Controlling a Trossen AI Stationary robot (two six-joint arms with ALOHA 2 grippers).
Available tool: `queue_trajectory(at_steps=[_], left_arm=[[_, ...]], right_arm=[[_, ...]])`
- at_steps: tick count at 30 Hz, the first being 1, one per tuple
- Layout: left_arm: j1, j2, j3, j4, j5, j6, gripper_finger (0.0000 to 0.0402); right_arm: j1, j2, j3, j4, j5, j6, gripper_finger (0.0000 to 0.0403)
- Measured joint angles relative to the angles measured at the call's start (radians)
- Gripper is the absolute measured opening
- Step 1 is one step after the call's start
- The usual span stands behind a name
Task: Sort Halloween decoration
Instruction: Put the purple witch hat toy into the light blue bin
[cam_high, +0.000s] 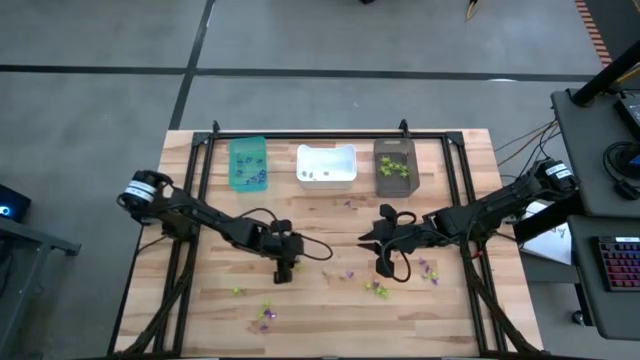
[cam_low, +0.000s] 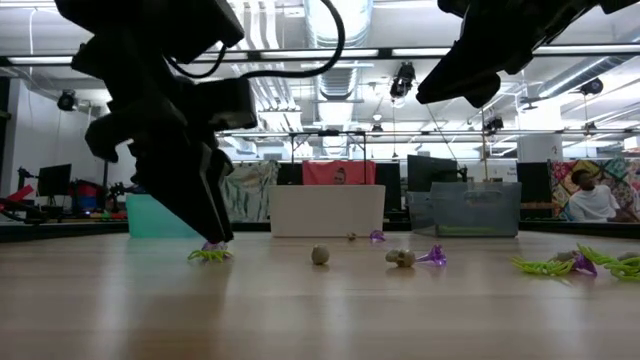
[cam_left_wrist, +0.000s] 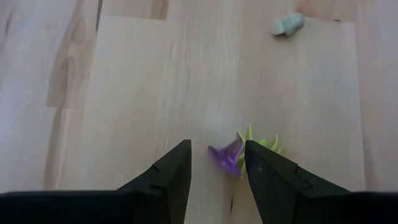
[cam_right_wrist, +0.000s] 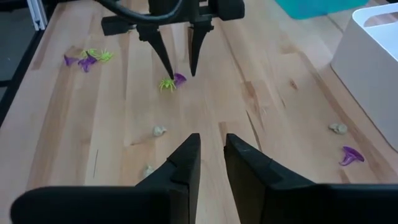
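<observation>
My left gripper (cam_left_wrist: 216, 149) is open and low over the table's middle, pointing down. A purple trinket (cam_left_wrist: 226, 157) lies on the wood between its fingertips, with a lime-green trinket (cam_left_wrist: 264, 144) tangled beside it. The right wrist view shows the same pair (cam_right_wrist: 176, 79) under the left gripper (cam_right_wrist: 179, 70). In the low view the left fingertips (cam_low: 214, 236) reach down to the table at the trinkets (cam_low: 209, 254). My right gripper (cam_right_wrist: 211, 142) is nearly closed and raised above the table, right of centre (cam_high: 385, 262). My left gripper comes from above, one finger on each side of the purple trinket (cam_left_wrist: 231, 160), which lies on the table. The trinket sits close against one finger (cam_left_wrist: 252, 163). I cannot tell whether that finger touches it.
Along the far edge stand a teal bin (cam_high: 248, 163), a white bin (cam_high: 326, 166) and a dark brown bin (cam_high: 395, 166). Loose trinkets (cam_high: 378, 288) lie near the front edge (cam_high: 265, 315), under the right arm and to its right (cam_high: 430, 268). A pale piece (cam_left_wrist: 287, 25) lies ahead of the left gripper.
</observation>
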Motion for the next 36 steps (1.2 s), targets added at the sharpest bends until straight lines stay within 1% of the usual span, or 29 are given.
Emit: queue_trajectory(at_steps=[4,10,14,19,21,27,33,36], left_arm=[[0.0,0.024,0.0,0.01,0.0,-0.008,0.0125],[0.0,0.025,0.0,-0.001,-0.002,-0.033,0.0106],[0.0,0.025,0.0,-0.008,-0.016,-0.028,0.0075],[0.001,0.024,-0.004,-0.015,-0.031,-0.014,0.0021],[0.002,0.018,-0.004,-0.02,-0.031,-0.014,0.0006],[0.002,-0.011,-0.004,-0.044,-0.029,-0.014,0.001],[-0.002,-0.051,-0.004,-0.118,-0.026,-0.043,0.0011],[-0.011,-0.088,-0.004,-0.169,-0.007,-0.048,0.0011]], right_arm=[[0.0,0.0,0.0,0.0,0.0,-0.001,0.0069],[0.0,0.0,0.0,0.0,0.0,-0.001,0.0067],[0.0,0.0,0.0,0.0,0.0,-0.001,0.0064],[0.0,0.0,0.0,0.0,0.0,0.0,0.0064],[0.0,0.0,0.0,0.0,0.0,0.0,0.0064],[0.0,0.0,0.0,0.001,0.0,0.0,0.0063],[0.0,0.0,-0.001,0.003,0.0,-0.001,0.0063],[0.0,0.0,-0.001,0.015,0.0,-0.002,0.0063]])
